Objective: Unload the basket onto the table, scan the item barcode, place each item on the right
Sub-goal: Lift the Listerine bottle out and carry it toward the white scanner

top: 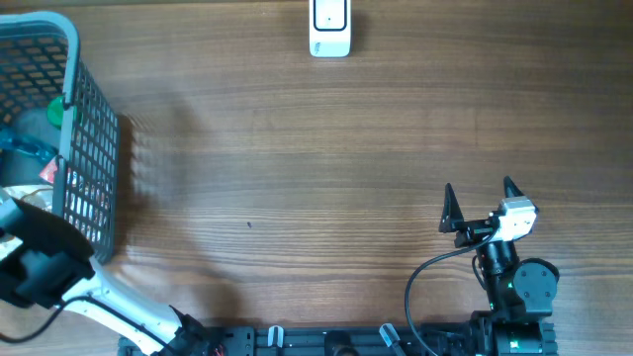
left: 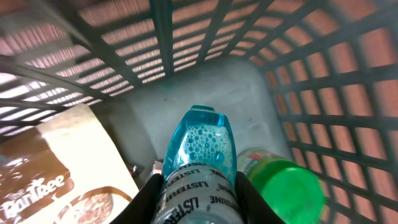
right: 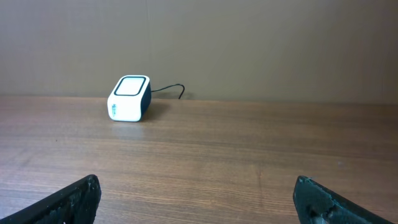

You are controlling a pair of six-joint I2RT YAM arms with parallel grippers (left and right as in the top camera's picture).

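Observation:
Inside the grey mesh basket (left: 323, 74) lies a clear-blue Listerine bottle (left: 199, 149) with a banded label. My left gripper (left: 198, 202) is shut on it, a black finger pressed against each side. No barcode shows on it. The white barcode scanner (top: 329, 28) stands at the far edge of the table, and it also shows in the right wrist view as the scanner (right: 129, 98), far ahead and to the left. My right gripper (top: 480, 203) hovers low at the front right, open and empty, its fingertips (right: 74, 199) wide apart.
The basket (top: 89, 148) fills the table's left end. In it, a green-capped bottle (left: 289, 190) lies right of the Listerine bottle and a brown-and-cream snack bag (left: 56, 180) lies nearer me. A cable runs off behind the scanner. My left arm (top: 40, 252) reaches over the basket's near corner.

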